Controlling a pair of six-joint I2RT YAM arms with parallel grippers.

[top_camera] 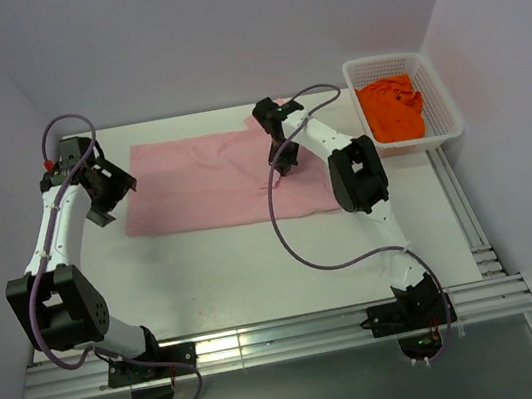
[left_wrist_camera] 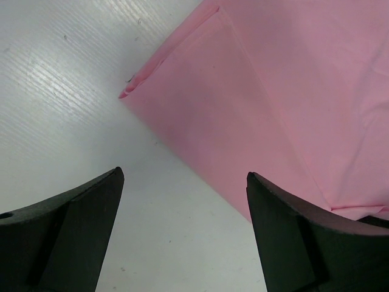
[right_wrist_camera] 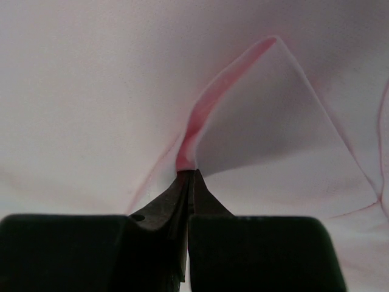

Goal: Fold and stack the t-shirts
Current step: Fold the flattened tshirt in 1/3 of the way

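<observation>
The pale pink t-shirt [top_camera: 212, 180] lies folded into a long rectangle across the middle of the table. My right gripper [top_camera: 283, 161] is over its right part and is shut on a pinched ridge of the pink cloth [right_wrist_camera: 200, 125], lifting a fold. My left gripper [top_camera: 109, 196] is open at the shirt's left edge; in the left wrist view the pink shirt's corner [left_wrist_camera: 243, 103] lies just ahead of the gripper [left_wrist_camera: 182, 182], with bare table between the fingers. The bright orange t-shirt [top_camera: 393, 108] lies crumpled in a white basket.
The white plastic basket [top_camera: 436, 91] stands at the back right of the table. White walls close the back and sides. Purple cables loop from both arms over the table. A metal rail runs along the near edge.
</observation>
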